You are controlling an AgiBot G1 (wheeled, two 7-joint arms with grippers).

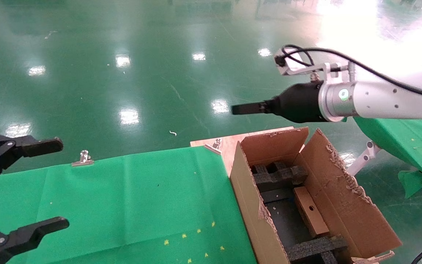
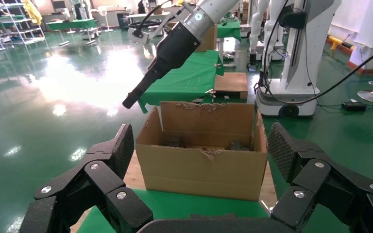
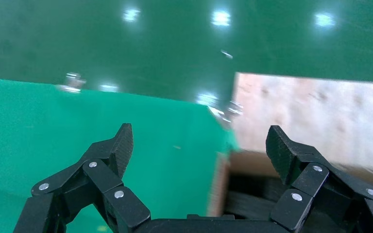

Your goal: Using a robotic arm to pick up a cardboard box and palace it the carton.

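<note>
The cardboard box [image 1: 310, 211] lies inside the carton [image 1: 346, 205], lower right of the head view, between foam inserts [image 1: 277, 176]. The right end effector [image 3: 199, 145] hangs wide and empty above the carton, in the upper right. The left end effector [image 1: 31, 183], wide and empty, sits parked at lower left over the green surface [image 1: 137, 198].

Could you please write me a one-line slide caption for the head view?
Cardboard box lies inside the carton; right hand open above it, empty.

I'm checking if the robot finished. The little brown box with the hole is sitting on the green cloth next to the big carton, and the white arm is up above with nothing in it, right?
Not quite. The cardboard box isn't on the green cloth; the head view shows it lying inside the carton, between the black foam inserts. The rest is right: the right gripper is above, open and empty.
</note>
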